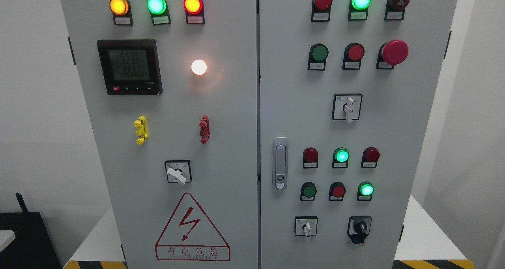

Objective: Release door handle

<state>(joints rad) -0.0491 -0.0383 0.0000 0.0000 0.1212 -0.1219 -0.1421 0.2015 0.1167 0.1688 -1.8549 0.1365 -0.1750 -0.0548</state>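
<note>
You see no robot hand here, left or right, so you cannot tell its opening or which arm is nearer. The handle (280,163) sits free — long axis vertical — at about five o'clock of centre, on the right door (394,142) by the seam. The cabinet fills the view; pale walls flank it.

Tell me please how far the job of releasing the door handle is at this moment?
It looks not yet done. The door handle on the right door lies flat in its silver housing, and no hand touches it. Both doors appear closed, with only the narrow seam between them. Nothing is in hand: neither robot arm shows in the head view. The handle has still to be popped out for the release.
</note>
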